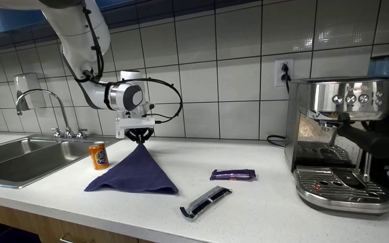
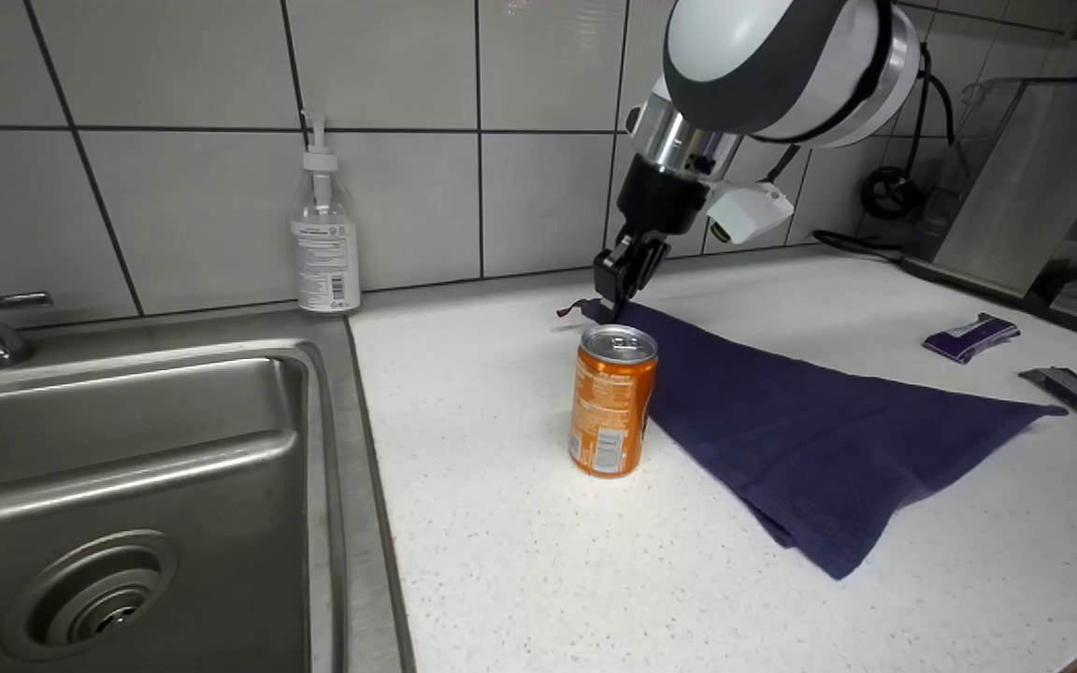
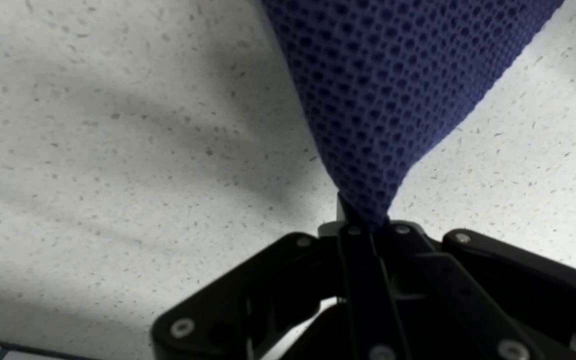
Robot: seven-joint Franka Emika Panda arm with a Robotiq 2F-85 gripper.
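In an exterior view we see the gripper (image 1: pixel 140 140) pinching the raised far corner of a purple cloth (image 1: pixel 133 173), whose near edge lies on the counter (image 1: pixel 262 209). To its left we find an upright orange Fanta can (image 1: pixel 99 156), then a steel sink (image 1: pixel 29 167). To its right are a purple packet (image 1: pixel 233 174), a nearer black-and-silver packet (image 1: pixel 206 201) and, farther right, an espresso machine (image 1: pixel 336 145).

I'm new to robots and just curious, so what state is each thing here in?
End effector, shut on the cloth
Cloth, pinched near one tip, the rest spread on the counter
Soda can, upright; opened or not, I cannot tell
Purple packet, lying down
Black-and-silver packet, lying down
Pump bottle, upright
Faucet, no water running
Coffee machine, standing upright; on or off, unclear
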